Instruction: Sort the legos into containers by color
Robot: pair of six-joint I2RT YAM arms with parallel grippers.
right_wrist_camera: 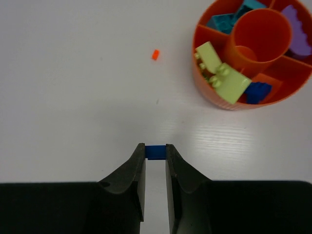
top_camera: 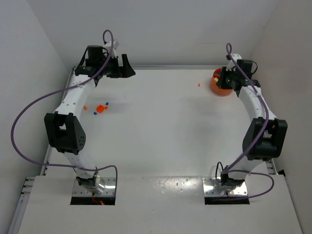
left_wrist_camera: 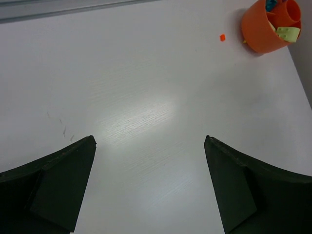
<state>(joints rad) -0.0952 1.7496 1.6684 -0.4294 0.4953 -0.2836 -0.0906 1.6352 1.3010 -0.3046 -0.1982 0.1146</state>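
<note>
White table (top_camera: 165,126) runs wall to wall, with walls close along its far, left and right edges. A wide bare stretch of it lies between the two arms.

The left gripper (left_wrist_camera: 149,140) hangs by the far left corner with its jaws spread wide and nothing between them. In the left wrist view only bare tabletop shows under it. Near the left edge, beside that arm, lies a small scatter of loose legos: an orange-red brick (top_camera: 101,108) with tiny blue pieces (top_camera: 107,103) close by.

The orange bowl (right_wrist_camera: 229,100) sits in the far right corner, near the right wall. Its compartments hold yellow-green bricks (right_wrist_camera: 222,78), a dark blue brick (right_wrist_camera: 256,90), teal-blue bricks (right_wrist_camera: 226,22) and a purple brick (right_wrist_camera: 298,41), set around a central cup (right_wrist_camera: 261,34).

The right gripper (right_wrist_camera: 156,148) pinches a small blue lego (right_wrist_camera: 156,152) between its fingertips. In the right wrist view the bowl lies ahead and to the right of those tips, apart from them. One tiny orange-red piece (right_wrist_camera: 155,54) rests on the table ahead of the tips, beside the bowl but not touching it.
</note>
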